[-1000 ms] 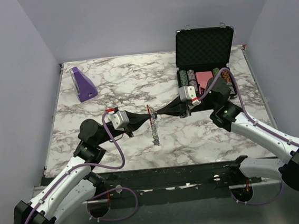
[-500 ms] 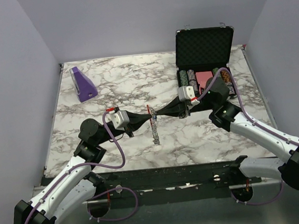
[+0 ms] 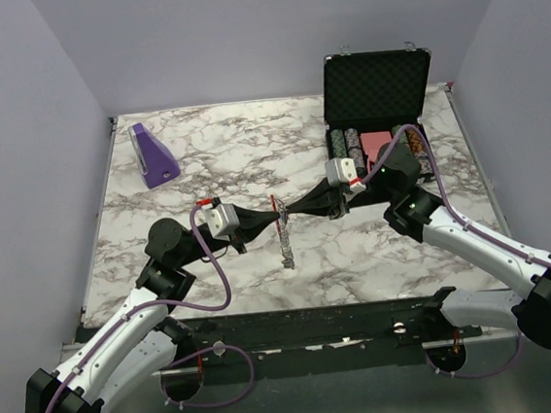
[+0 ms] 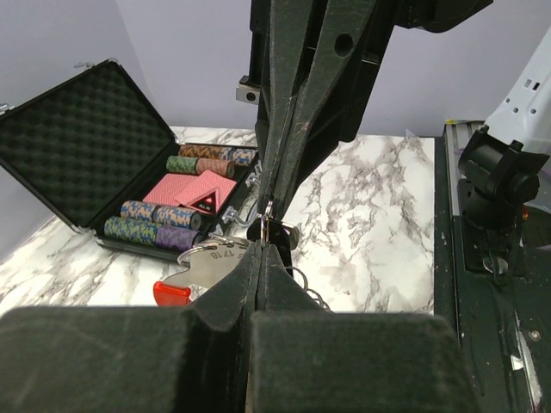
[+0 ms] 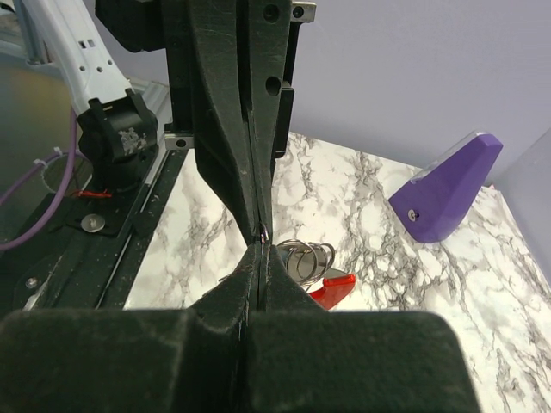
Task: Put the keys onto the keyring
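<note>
Two tools meet tip to tip at the middle of the top view. The left tool (image 3: 270, 217) and the right tool (image 3: 292, 209) each have their jaws pressed together on the keyring (image 3: 281, 227), above the table (image 3: 203, 165). Its metal rings trail down-frame.

In the left wrist view, the keyring's small ring sits at centre between both tips, with its red clip (image 4: 170, 293) at lower left.

In the right wrist view, the clip lies just right of centre and a purple block (image 5: 448, 196) stands at right.
</note>
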You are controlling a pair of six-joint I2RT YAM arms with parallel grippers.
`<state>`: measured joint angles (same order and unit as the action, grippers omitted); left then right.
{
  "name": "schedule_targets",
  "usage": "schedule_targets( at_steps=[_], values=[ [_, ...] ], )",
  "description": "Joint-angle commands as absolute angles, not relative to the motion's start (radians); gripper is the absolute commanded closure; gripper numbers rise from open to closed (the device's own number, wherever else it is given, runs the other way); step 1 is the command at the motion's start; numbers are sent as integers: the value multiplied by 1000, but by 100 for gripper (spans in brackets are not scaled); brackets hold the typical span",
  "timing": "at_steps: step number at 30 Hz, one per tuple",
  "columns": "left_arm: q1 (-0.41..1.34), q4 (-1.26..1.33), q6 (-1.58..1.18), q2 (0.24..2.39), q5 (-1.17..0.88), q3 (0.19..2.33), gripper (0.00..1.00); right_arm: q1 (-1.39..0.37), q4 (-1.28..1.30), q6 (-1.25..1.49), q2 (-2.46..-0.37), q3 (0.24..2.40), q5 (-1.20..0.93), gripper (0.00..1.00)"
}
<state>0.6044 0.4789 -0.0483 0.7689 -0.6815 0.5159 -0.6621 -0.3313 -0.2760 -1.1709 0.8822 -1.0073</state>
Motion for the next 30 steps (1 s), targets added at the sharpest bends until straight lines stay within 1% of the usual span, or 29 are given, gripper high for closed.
schedule_targets(
  at_steps=[1,30],
  values=[
    [611,471,-20,773,-709,561,100,-684,-364,-241,-1178,913,-1031,100],
    [611,425,-5,793,-733,586,100,-684,-361,-192,-1189,917,-1026,100]
  ],
)
